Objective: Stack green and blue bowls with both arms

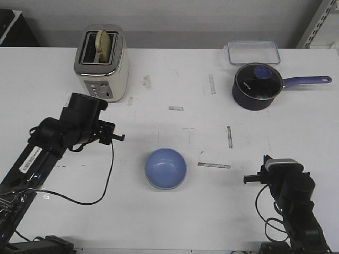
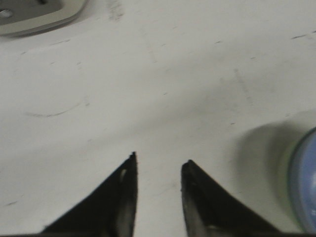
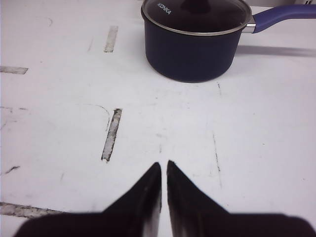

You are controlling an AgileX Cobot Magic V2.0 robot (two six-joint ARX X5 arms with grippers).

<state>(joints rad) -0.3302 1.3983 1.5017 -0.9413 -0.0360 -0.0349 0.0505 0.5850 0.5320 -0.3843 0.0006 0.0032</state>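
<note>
The light blue bowl (image 1: pixel 166 168) sits upright on the white table, front centre. In the front view no separate green bowl shows. In the left wrist view the blue bowl (image 2: pixel 307 187) is at the frame's edge with a thin pale green band (image 2: pixel 290 190) hugging its outside, apparently the green bowl under it. My left gripper (image 1: pixel 117 138) is open and empty, hovering left of the bowl and apart from it; it also shows in the left wrist view (image 2: pixel 160 159). My right gripper (image 1: pixel 249 179) is shut and empty, right of the bowl; it also shows in the right wrist view (image 3: pixel 163 163).
A cream toaster (image 1: pixel 103 63) with bread stands at the back left. A dark blue lidded saucepan (image 1: pixel 257 87) with a long handle stands at the back right, also in the right wrist view (image 3: pixel 190 44). A clear lidded box (image 1: pixel 254 52) lies behind it. Tape marks dot the table.
</note>
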